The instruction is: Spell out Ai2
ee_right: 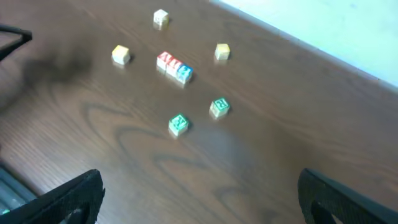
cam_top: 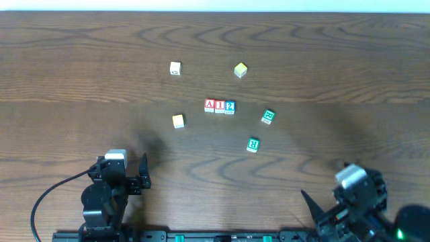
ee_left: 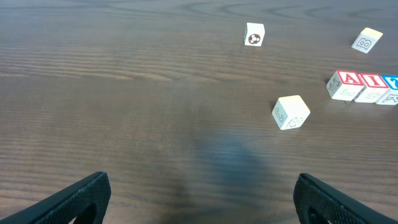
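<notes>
One broad wood-grain table (cam_top: 80, 74) is carrying the whole scene, and at its near edge both arms are sitting well apart from the action. The left fingers (ee_left: 74, 202) are standing spread wide with nothing between them, and the right fingers (ee_right: 68, 199) are gaping just as empty. Down in size now: the three task cubes are lying mid-table in a tight row, touching side by side, with the A cube (cam_top: 209, 105), the I cube (cam_top: 220, 105) and the 2 cube (cam_top: 230, 106) already reading Ai2 by my reckoning. I'm judging these as light, stiff little blocks with smooth faces, not fragile but quick to skid or twist. Any nudge is calling for a pinch from above on the free far and near faces, since neighbours are blocking the sides. Two green-lettered cubes (cam_top: 268, 116) are sitting near the 2 end.
</notes>
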